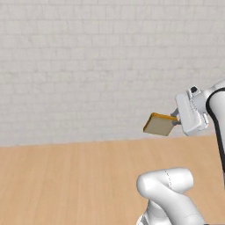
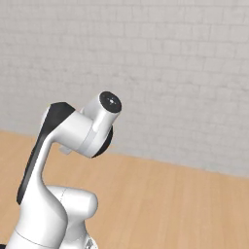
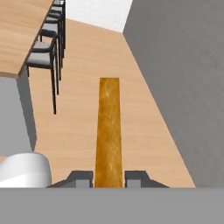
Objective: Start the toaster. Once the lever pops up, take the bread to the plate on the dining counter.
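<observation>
**Robot arm carries a slice of bread in mid-air**

In the left base view, the gripper [image 1: 177, 119] sits at the right side of the picture, pointing left, and holds the bread [image 1: 159, 124] by one edge. The tan slice with its darker crust sticks out sideways, roughly level, high above a light wood floor [image 1: 66, 184] and in front of a pale brick wall [image 1: 88, 66].

The hand view looks along the bread [image 3: 108, 131] edge-on, so its brown crust runs as a narrow strip up from between the two dark fingertips [image 3: 80, 178], which press against it on either side. This view also shows the dining counter [image 3: 19, 30] at the upper left, with a row of dark-framed stools [image 3: 43, 59] with grey seats along its edge, well away from the bread.

In the right base view, the arm [image 2: 73, 141] rises from the lower left, its upper link bent over and its round end cap facing the camera
</observation>
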